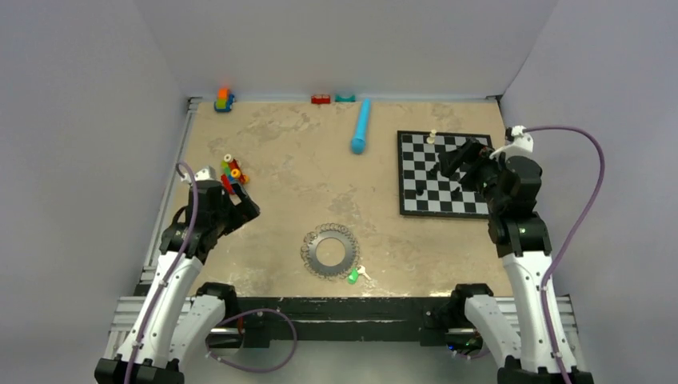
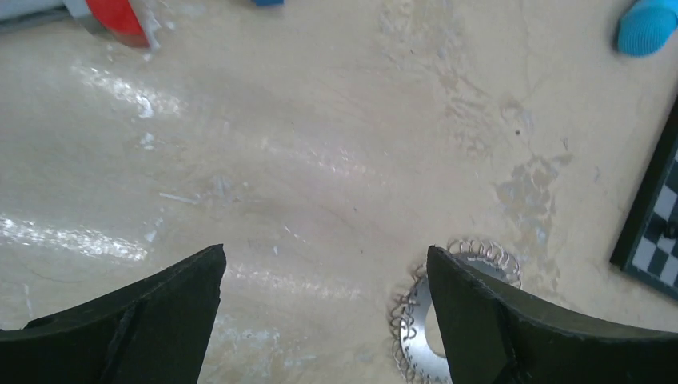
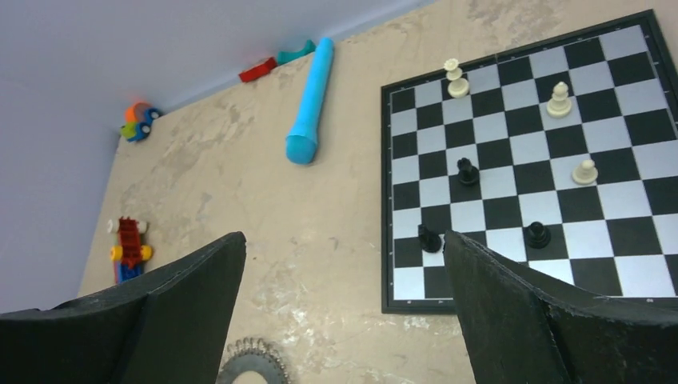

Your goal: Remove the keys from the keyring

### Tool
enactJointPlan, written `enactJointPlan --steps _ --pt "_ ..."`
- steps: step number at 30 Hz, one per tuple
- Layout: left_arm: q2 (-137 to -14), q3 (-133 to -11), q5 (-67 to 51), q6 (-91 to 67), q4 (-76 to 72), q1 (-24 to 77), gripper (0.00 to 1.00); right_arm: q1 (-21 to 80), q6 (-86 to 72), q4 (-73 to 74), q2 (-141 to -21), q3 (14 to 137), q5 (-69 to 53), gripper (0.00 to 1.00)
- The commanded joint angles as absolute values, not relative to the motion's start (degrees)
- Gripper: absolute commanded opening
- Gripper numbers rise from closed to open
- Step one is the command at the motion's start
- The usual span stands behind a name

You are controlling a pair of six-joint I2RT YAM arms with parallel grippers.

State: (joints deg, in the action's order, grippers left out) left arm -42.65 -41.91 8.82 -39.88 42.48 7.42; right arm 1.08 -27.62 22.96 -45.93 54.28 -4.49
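Keyring [image 1: 317,253] lies flat while left claw [image 2: 325,256] and right claw [image 3: 344,238] hover agape.

light: even, bright | glare: streaks on table [image 2: 112,92] | shadows: faint

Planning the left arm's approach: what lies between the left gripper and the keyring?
Nothing: only bare tabletop lies between the left gripper and the keyring, as the top external view shows; the left wrist view agrees.
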Motion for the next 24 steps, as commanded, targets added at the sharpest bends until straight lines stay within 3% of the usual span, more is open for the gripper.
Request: enactJointPlan --steps 1,4,9,15,19,24 --pt "-39.8 -40.0 -3.9 -38.5 44.1 8.0 1.0 1.2 -29.5 23.5 -40.3 49.2 -14.1 0.98" --pt "-42.1 -41.0 -0.8 -38.6 45.4 14.2 1.0 3.2 -31.6 18.1 -35.2 41.5 -23.2 0.98" --pt "-51.0 -47.1 11.8 -41.4 50.2 31.9 0.99 15.3 -34.0 24.1 -37.4 39.4 -7.4 0.98" --pt "-50.9 -44.2 8.3 -39.0 43.2 39.8 0.84 29.6 -41.3 24.4 -41.6 36.5 2.4 0.9" --pt "-53.9 -44.5 8.5 -36.2 40.2 46.1 0.77 32.7 -44.4 21.2 -43.1 32.9 3.1 0.86" --pt "-59.0 -45.1 14.5 -35.6 38.6 56.1 0.75 33.5 -46.0 22.6 -44.5 33.2 5.6 0.85"
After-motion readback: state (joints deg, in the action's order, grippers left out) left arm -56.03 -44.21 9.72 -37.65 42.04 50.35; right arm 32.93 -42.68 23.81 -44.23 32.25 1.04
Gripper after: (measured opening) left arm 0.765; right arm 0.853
